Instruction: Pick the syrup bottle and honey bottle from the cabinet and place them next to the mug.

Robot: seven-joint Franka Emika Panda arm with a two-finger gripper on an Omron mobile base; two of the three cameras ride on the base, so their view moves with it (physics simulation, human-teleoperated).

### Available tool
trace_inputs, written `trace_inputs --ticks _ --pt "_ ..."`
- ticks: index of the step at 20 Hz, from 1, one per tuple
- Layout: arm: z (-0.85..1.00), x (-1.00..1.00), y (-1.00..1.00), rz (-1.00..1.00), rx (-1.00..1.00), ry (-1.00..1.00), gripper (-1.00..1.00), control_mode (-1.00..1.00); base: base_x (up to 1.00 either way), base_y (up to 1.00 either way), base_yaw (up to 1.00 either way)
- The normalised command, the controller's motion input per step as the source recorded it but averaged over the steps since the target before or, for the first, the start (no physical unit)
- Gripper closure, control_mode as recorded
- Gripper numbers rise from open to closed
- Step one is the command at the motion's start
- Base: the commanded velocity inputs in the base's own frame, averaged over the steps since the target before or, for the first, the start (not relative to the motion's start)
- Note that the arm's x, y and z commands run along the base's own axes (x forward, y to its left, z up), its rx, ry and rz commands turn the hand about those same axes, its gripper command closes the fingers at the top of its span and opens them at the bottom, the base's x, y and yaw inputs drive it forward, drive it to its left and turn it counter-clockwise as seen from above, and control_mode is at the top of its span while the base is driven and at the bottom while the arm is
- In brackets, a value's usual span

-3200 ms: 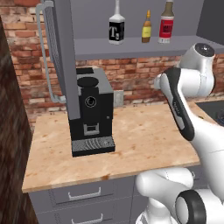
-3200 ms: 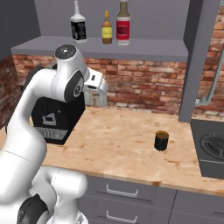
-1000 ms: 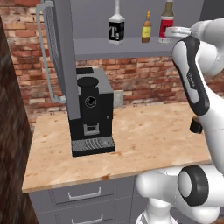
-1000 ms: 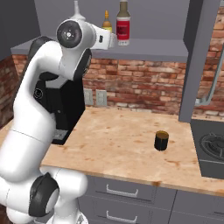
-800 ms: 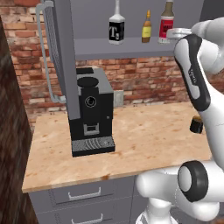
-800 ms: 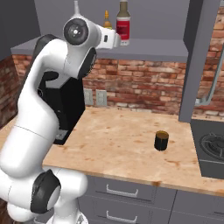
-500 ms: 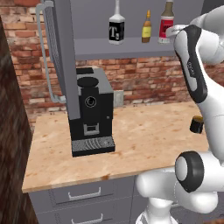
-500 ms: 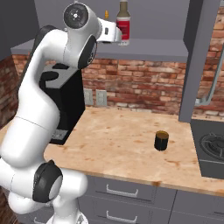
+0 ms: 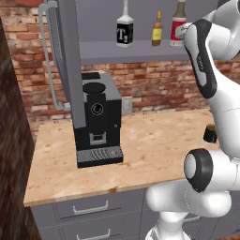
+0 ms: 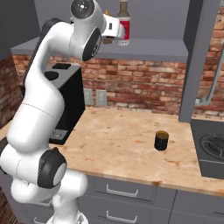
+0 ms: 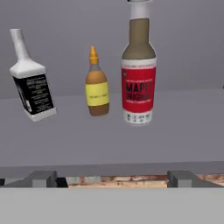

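Since the arm had swung up from counter level a few seconds earlier, the left base view had its upper link right in front of the cabinet (image 9: 140, 51) shelf, partly covering the syrup bottle (image 9: 177, 23); the honey bottle (image 9: 157, 30) stood just beside it and the black "T" bottle (image 9: 125, 28) further left, all three upright on the shelf, so nothing had been picked yet. The mug (image 9: 210, 134) peeked out behind the robot's body down on the wooden counter (image 9: 140, 145), well apart from the coffee machine (image 9: 96, 119). Over in the right base view the hand had climbed to shelf height, still short of the syrup bottle (image 10: 124, 24), while the mug (image 10: 161, 141) sat alone on the counter (image 10: 122, 144). From the hand view the gripper (image 11: 111, 178) was spread wide with nothing between its tips, facing the shelf edge; the syrup bottle (image 11: 138, 83) looked like the first target, honey bottle (image 11: 97, 85) to its left. What the mug held I couldn't tell.
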Motion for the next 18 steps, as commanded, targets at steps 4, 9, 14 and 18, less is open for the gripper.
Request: trace_inputs --ticks 4,9,14,18 --pt "0.0 0.32 -0.14 0.0 0.0 0.03 -1.0 -1.0 0.0 0.0 0.0" --pt "-0.01 0.27 -0.37 0.0 0.0 0.0 -1.0 -1.0 0.0 0.0 0.0" --pt "-0.14 0.39 -0.31 0.0 0.0 0.0 -1.0 -1.0 0.0 0.0 0.0" --pt "-0.03 0.36 -0.07 0.04 0.0 0.0 -1.0 -1.0 0.0 0.0 0.0"
